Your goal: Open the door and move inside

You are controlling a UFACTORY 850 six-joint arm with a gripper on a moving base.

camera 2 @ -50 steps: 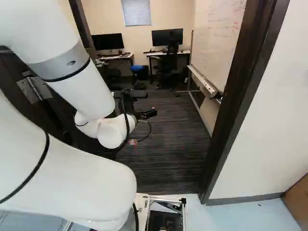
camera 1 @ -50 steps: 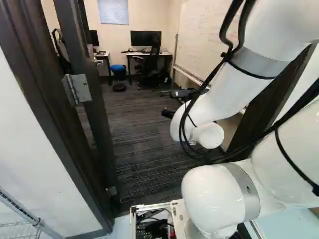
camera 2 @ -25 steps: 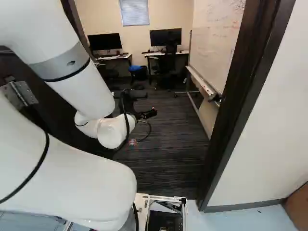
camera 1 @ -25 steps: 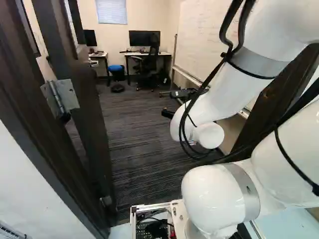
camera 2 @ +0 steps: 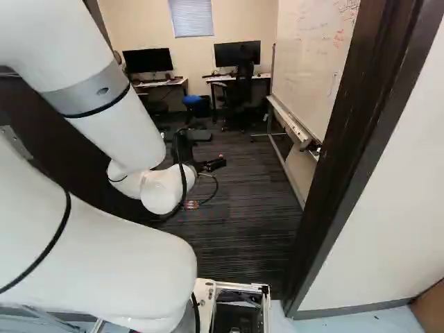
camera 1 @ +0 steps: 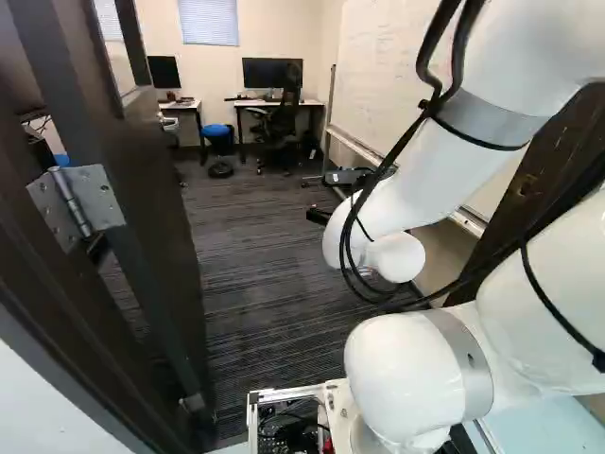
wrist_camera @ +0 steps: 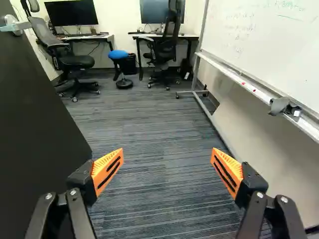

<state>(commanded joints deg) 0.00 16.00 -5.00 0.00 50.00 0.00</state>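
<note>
The dark brown, flat-faced door [wrist_camera: 31, 124] stands swung inward at the left of the left base view, borne by a steel hinge [camera 1: 79, 203] with screwed plates; in the wrist view its face rises beside the gripper [wrist_camera: 167, 154]. The fingers stand wide apart, orange ribbed pads facing each other with only grey striped carpet [wrist_camera: 154, 194] beyond, so the gripper holds nothing.

I judge the door stiff and fairly heavy, but turning easily about its hinges if pushed far from them. The silver metal lever handle [wrist_camera: 15, 26] is the place to take hold; being smooth, it could slip between the pads. With the way this open, a grip hardly seems needed (a nudge with a closed gripper on the flat face would do, should the door drift back). The bigger risk looks to be the base or the white jointed arm [camera 1: 406, 189] scraping the door or the dark wooden door frame [camera 2: 354, 146] on the way in.

Against the earlier frames, the base has moved: the hinge sits larger and further left in the left base view, and the doorway has come nearer. The arm keeps its pose over its lowest joint. Whether the door itself has swung, I cannot tell.
</note>
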